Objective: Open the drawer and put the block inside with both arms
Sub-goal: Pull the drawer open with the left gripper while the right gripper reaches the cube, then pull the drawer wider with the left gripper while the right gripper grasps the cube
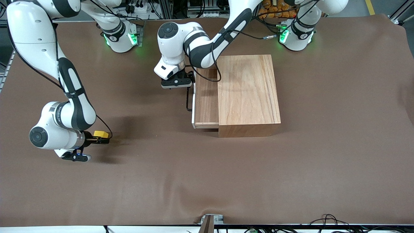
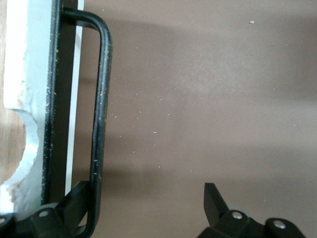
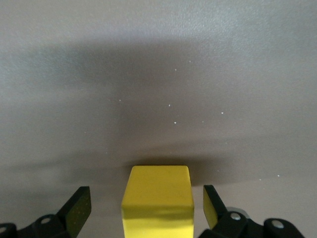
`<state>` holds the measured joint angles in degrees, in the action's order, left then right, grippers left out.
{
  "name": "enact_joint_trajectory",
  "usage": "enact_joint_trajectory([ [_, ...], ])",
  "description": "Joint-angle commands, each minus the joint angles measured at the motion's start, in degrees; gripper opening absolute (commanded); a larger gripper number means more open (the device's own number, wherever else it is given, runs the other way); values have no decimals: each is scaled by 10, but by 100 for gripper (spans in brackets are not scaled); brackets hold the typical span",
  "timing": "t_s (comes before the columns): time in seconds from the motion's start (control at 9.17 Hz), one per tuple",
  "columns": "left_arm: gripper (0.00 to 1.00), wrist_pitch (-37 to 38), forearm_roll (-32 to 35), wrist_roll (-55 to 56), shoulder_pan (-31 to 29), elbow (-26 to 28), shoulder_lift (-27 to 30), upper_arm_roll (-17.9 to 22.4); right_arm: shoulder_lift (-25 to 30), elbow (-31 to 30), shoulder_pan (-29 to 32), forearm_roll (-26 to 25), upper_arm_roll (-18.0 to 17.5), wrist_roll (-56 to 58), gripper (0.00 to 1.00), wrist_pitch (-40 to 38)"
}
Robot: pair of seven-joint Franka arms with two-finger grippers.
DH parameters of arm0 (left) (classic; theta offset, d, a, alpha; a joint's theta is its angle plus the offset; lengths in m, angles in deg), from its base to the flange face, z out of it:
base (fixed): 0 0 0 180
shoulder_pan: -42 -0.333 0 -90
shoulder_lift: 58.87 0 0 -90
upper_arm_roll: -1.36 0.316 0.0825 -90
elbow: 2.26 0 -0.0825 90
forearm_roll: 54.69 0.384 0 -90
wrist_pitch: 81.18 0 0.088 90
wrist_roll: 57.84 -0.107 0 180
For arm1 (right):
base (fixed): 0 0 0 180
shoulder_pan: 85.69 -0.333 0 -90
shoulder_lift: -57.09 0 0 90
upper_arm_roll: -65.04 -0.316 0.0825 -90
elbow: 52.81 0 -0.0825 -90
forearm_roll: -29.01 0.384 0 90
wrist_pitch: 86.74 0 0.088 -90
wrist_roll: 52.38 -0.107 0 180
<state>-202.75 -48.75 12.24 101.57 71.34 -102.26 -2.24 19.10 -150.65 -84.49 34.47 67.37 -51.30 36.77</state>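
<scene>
The drawer (image 1: 207,100) stands partly pulled out of the light-wood box (image 1: 247,94), toward the right arm's end of the table. Its black loop handle (image 1: 188,97) shows in the left wrist view (image 2: 99,124). My left gripper (image 1: 185,84) is at the handle and open (image 2: 146,203). The bar lies between the fingers, close against one finger (image 2: 74,198). The yellow block (image 1: 101,133) sits on the mat. My right gripper (image 1: 99,139) is open around it. The right wrist view shows the block (image 3: 157,198) between the fingers with a gap on each side.
The brown mat (image 1: 207,181) covers the whole table. The whitish drawer front (image 2: 29,99) fills one edge of the left wrist view. The arm bases (image 1: 123,37) glow green along the table's edge farthest from the front camera.
</scene>
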Motion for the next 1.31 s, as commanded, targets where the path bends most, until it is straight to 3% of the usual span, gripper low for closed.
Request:
enact_joint_trajectory([
  [0.0, 100, -34, -2, 15, 4, -14, -14, -11, 6, -10, 4, 9, 0, 16, 78, -6],
  [0.11, 100, -38, -2, 13, 3, -14, -14, -14, 7, -19, 4, 9, 0, 16, 28, -6],
  [0.22, 100, -49, -2, 12, 3, -14, -14, -16, 8, -19, 4, 10, 0, 16, 5, -11],
  [0.44, 100, -70, -1, 11, 3, -14, -14, -26, 17, -16, 5, 9, 0, 54, 0, -38],
  [0.65, 100, -70, -2, 11, 3, -14, -9, -32, 69, -1, 10, 9, 0, 72, 0, -110],
  [0.98, 100, -40, -15, 9, -8, -13, 29, -29, 124, 78, -15, 9, -1, 67, 0, -253],
  [1.2, 100, -2, -13, -11, -37, -11, 66, -26, 146, 114, -63, 11, -1, 63, 2, -303],
])
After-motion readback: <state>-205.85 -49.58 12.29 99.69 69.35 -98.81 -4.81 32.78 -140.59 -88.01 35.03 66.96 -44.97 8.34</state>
